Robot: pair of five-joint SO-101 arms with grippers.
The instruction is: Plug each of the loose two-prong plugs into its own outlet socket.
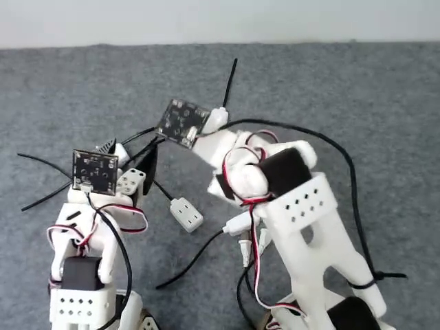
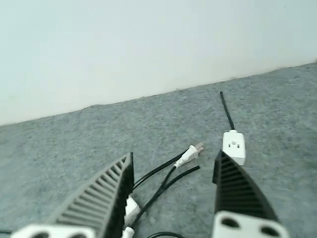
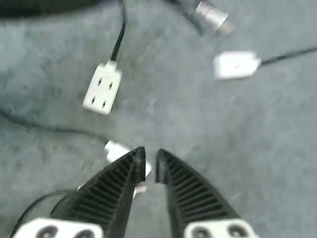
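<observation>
Surface: desk (image 1: 385, 103), grey and carpet-like, with its far edge against a pale wall (image 1: 206, 20).

The right arm (image 1: 302, 206) is white and the larger shape in the high view. It stretches from the near right corner toward the middle of the desk. The right jaws are nearly together, with a thin slit of desk showing between the tips and nothing in it.

The left arm (image 1: 82, 275) sits at the near left corner and points toward the far edge. The left jaws are wide apart and hold nothing.

The double socket (image 1: 186, 213) is a white block lying flat near the middle of the desk, between the two arms. Its slots are bare.

The single socket (image 2: 234, 146) is white and lies face up beyond the left jaws, toward the far edge. Its black cord (image 2: 226, 106) runs on toward that edge.

The two-prong plug (image 2: 190, 153) is white and lies loose on the desk near the single socket, apart from it, with its prongs turned that way.

In the right wrist view, a white socket block (image 3: 116, 148) lies on the desk just beside one jaw tip and is partly hidden by it. I cannot tell whether they touch.
</observation>
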